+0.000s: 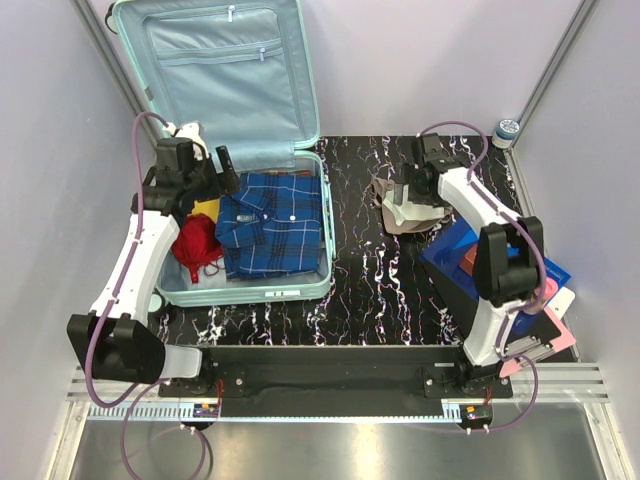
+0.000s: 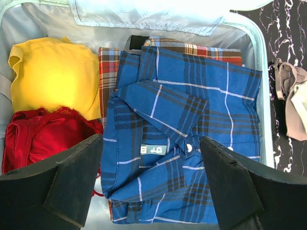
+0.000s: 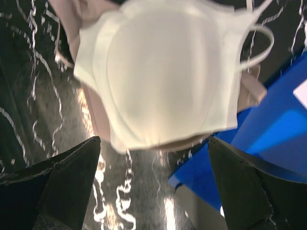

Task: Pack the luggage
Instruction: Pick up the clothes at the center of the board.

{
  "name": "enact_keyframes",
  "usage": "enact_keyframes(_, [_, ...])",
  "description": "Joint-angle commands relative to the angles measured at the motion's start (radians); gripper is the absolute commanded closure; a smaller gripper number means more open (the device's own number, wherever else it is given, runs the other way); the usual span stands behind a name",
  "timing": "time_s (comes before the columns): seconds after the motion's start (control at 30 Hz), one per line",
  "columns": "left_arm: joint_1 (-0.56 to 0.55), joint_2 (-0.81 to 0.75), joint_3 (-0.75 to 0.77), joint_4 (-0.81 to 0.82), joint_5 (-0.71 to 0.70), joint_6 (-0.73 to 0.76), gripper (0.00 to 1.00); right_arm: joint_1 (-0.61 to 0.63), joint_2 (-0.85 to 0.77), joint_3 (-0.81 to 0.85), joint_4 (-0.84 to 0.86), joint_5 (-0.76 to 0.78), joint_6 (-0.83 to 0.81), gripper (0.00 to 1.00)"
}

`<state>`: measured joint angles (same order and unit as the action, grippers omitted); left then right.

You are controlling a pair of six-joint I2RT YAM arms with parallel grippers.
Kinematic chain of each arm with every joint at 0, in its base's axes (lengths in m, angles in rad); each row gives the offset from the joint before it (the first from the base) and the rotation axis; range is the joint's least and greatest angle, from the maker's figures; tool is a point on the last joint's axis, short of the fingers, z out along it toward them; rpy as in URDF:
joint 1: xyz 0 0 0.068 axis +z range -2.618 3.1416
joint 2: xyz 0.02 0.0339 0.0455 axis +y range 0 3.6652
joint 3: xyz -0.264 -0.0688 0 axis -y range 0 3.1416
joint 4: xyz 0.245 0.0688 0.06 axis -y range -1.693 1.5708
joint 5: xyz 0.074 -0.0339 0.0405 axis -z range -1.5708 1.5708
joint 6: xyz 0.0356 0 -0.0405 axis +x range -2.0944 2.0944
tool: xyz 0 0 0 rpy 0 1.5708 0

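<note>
The mint-green luggage (image 1: 250,290) lies open on the left part of the black marbled table (image 1: 370,285), its lid standing up at the back. Inside, a folded blue plaid shirt (image 2: 192,110) lies beside a yellow garment (image 2: 53,76) and a red one (image 2: 43,134). The left gripper (image 2: 151,141) hangs over the shirt, jaws spread and empty. The right gripper (image 3: 153,141), jaws also wide apart, hovers above a white bra (image 3: 163,72) next to a blue box (image 3: 273,124).

blurry white garment (image 3: 163,76), top off-frame
</note>
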<state>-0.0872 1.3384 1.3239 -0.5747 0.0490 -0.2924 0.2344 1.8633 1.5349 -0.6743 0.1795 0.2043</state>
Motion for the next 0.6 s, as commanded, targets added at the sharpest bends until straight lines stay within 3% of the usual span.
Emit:
enact_keyframes(0.0, [-0.002,-0.021,-0.014,0.068,0.006,0.013,0.13,-0.01,0.077,0.128,0.015,0.071,-0.028,0.0])
enact_keyframes(0.2, [-0.002,-0.033,-0.026,0.082,0.017,0.018,0.12,-0.047,0.184,0.22,0.002,0.011,-0.02,0.0])
enact_keyframes(0.57, [-0.002,-0.036,-0.045,0.096,0.019,-0.004,0.11,-0.096,0.301,0.206,0.002,-0.084,-0.016,0.0])
